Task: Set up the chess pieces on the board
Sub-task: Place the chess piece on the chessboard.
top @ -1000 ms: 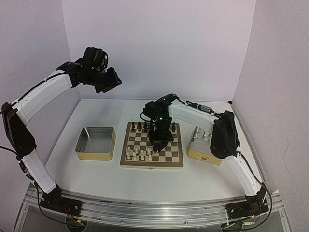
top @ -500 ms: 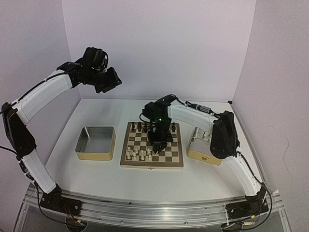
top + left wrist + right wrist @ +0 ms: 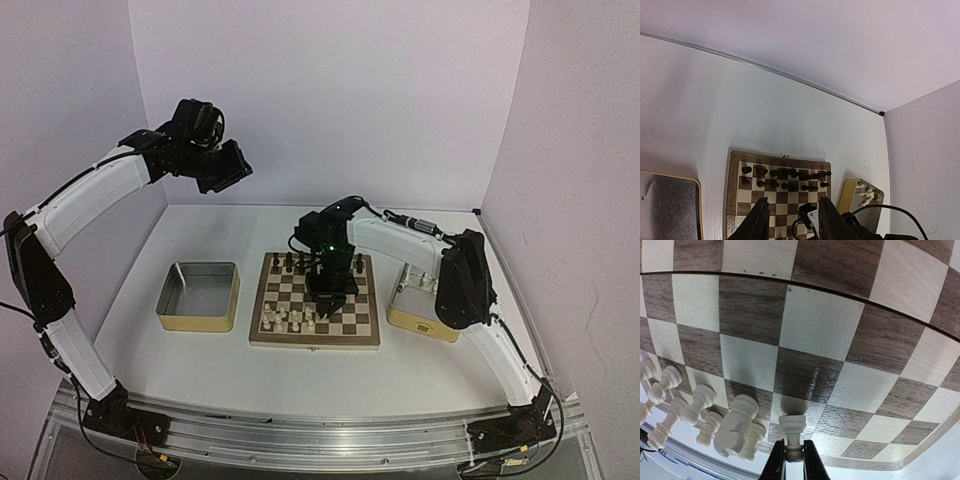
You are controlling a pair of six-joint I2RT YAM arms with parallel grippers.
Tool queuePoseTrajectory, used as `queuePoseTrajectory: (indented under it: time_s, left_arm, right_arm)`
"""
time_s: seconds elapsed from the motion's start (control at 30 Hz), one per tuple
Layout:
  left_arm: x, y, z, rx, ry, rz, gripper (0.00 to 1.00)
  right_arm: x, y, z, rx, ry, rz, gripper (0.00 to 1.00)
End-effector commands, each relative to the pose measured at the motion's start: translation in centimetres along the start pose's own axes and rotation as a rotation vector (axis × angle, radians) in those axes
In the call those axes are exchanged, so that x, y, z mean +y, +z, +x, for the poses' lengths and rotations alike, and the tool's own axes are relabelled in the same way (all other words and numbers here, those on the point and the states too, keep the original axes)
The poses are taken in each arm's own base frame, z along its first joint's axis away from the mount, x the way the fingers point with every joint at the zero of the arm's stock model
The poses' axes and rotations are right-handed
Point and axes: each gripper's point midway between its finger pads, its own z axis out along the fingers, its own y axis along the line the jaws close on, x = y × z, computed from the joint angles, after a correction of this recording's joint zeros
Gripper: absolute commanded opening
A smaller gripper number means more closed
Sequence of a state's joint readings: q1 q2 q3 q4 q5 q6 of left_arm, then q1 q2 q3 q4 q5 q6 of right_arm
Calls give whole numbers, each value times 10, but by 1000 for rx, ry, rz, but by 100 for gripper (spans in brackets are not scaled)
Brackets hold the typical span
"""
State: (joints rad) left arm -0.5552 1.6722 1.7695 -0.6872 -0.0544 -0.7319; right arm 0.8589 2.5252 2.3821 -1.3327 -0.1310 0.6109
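Note:
The board (image 3: 315, 343) lies mid-table, its squares filling the right wrist view (image 3: 815, 325). My right gripper (image 3: 328, 303) is low over it, shut (image 3: 794, 454) on the head of a cream-white pawn (image 3: 793, 426) whose base hangs just above a light square near the front rim. Several white chess pieces (image 3: 737, 426) stand in the front rows to the left of it (image 3: 285, 317). Dark pieces (image 3: 300, 262) fill the far rows (image 3: 785, 174). My left gripper (image 3: 235, 170) is raised high at the left, open (image 3: 792, 220) and holding nothing.
A metal tin (image 3: 198, 318) sits left of the board. A second tin (image 3: 415, 320) right of the board holds more white pieces (image 3: 865, 192). The right arm's elbow stands over that tin. Walls close the back and both sides.
The right gripper has edged slightly toward the board's front left with the pawn. The left arm has not moved.

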Motion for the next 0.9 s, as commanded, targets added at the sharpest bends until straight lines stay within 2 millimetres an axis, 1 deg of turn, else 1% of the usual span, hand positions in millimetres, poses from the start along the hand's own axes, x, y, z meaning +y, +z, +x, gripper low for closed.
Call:
queuePoseTrajectory:
  time_s: [0.0, 0.13, 0.23, 0.87]
  left_arm:
    - [-8, -16, -16, -60, 7, 35, 33]
    - [-8, -15, -15, -58, 7, 33, 33]
    - [-8, -14, -14, -54, 7, 34, 33]
    - [-12, -12, -14, -47, 5, 51, 33]
  right_arm:
    - [-50, -16, 69, 265, 70, 224, 1]
    - [-48, -14, 68, 266, 68, 220, 7]
    - [-48, -15, 67, 263, 67, 217, 10]
    - [-44, -19, 57, 231, 64, 198, 12]
